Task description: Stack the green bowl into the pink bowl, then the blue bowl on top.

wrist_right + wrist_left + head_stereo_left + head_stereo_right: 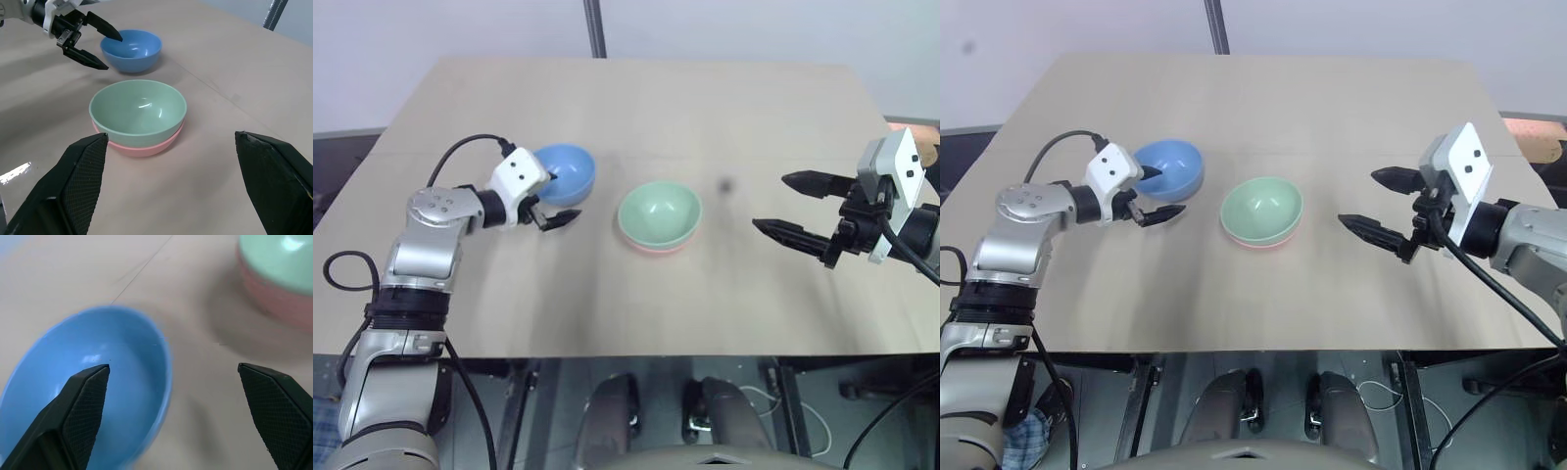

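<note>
Beige table (636,304), pale wall (754,29) (metal pole (596,27))

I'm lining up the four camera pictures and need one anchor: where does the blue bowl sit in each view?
Left eye view: blue bowl, upper left of centre, at the left gripper.
Right eye view: blue bowl, upper left of centre.
Left wrist view: lower left, one finger above its hollow.
Right wrist view: top, left of centre.
Shared landmark: the green bowl nested in the pink bowl.
</note>
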Motion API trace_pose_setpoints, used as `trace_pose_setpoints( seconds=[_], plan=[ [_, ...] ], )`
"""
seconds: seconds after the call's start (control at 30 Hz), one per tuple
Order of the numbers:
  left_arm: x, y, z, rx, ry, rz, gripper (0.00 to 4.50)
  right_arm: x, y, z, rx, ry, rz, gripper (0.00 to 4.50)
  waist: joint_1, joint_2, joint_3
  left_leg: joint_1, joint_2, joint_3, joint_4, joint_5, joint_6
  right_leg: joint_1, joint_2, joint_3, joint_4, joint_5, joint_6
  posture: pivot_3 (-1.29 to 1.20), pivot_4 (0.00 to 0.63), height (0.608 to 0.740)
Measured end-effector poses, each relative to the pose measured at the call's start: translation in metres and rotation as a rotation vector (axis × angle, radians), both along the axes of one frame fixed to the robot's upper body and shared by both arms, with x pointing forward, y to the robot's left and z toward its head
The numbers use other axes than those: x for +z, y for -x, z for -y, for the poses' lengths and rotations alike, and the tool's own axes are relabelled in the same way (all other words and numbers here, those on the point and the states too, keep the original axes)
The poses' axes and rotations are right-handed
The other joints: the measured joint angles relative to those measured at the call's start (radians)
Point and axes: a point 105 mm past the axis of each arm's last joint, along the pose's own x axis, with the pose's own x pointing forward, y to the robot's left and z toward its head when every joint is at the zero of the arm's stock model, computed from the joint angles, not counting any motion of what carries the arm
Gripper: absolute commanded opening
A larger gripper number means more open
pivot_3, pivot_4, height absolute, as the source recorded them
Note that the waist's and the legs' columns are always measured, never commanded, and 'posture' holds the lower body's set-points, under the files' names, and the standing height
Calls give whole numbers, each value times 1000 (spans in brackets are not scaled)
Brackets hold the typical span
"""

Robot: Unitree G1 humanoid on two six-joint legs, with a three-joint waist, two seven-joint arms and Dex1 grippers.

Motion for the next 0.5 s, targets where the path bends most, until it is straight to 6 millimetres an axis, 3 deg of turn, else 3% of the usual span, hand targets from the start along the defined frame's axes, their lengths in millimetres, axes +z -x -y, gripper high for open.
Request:
trace_pose_setpoints(
  seconds=[0.13,0.23,0.3,0.33,0.5],
  plan=[
    [-13,-5,-11,46,-104,-51,4426,1,0,0,-3,3,5,4500,5,0,0,0,0,0,0,0,0,0,0,0,0,0,0,0,150,740],
    [-18,-6,-11,45,-125,-60,3653,0,0,1,-4,5,7,4500,8,0,0,0,0,0,0,0,0,0,0,0,0,0,0,0,150,740],
    [-18,-8,-12,46,-130,-57,3049,-1,0,2,-7,7,1,4500,9,0,0,0,0,0,0,0,0,0,0,0,0,0,0,0,150,740],
    [-17,-8,-11,44,-132,-53,2311,-2,0,2,-8,8,-2,4500,9,0,0,0,0,0,1,0,0,0,0,0,0,0,0,0,150,740],
    [-12,-11,-7,27,-133,-28,271,-2,0,2,-10,8,-1,4500,12,0,0,0,0,0,1,0,0,0,0,0,0,0,0,0,150,740]
  ],
)
